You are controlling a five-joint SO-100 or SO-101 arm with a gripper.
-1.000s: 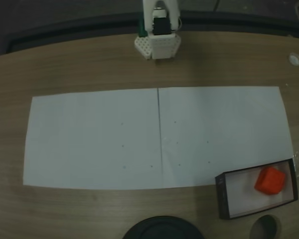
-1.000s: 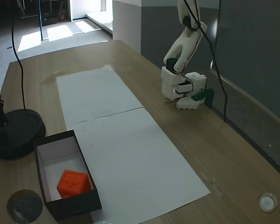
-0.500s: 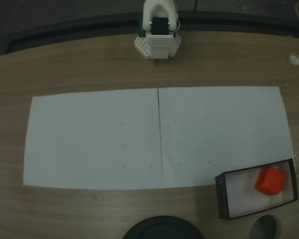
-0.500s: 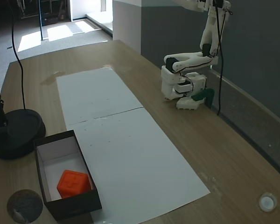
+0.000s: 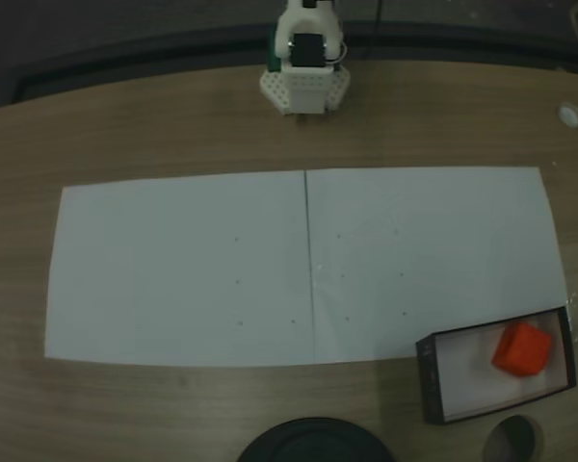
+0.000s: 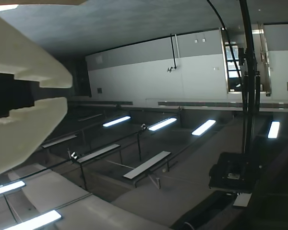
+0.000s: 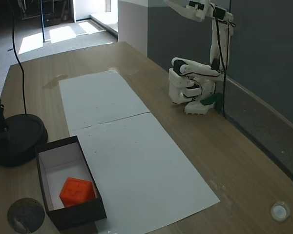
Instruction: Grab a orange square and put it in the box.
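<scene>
You can take the placing as done, judging by how things lie: the small bright orange-red cube with rounded edges (image 7: 77,191) sits on the white floor of the shallow black-walled rectangular box (image 7: 90,179). In the fixed view from above, that cube (image 5: 519,349) rests in the right half of the box (image 5: 432,379), close to its far wall, at the near right corner of the wooden table (image 5: 154,130). It looks settled flat, touching nothing but the floor of the box.

The white arm (image 7: 200,80) is folded up over its base at the far edge of the table, well apart from the box, with the two white paper sheets (image 7: 136,165) lying between them. In the wrist view the camera looks up at a ceiling with strip lights, and the gripper (image 6: 31,96) comes in from the left edge: its two pale fingers (image 6: 24,64) stand slightly spread, with a dark gap between them and nothing held.

A round black lamp base (image 7: 15,139) stands just beyond the box on the left in the angled fixed view; it plays no part. What is left, as far as you can judge, is only for the arm to finish parking at rest.
</scene>
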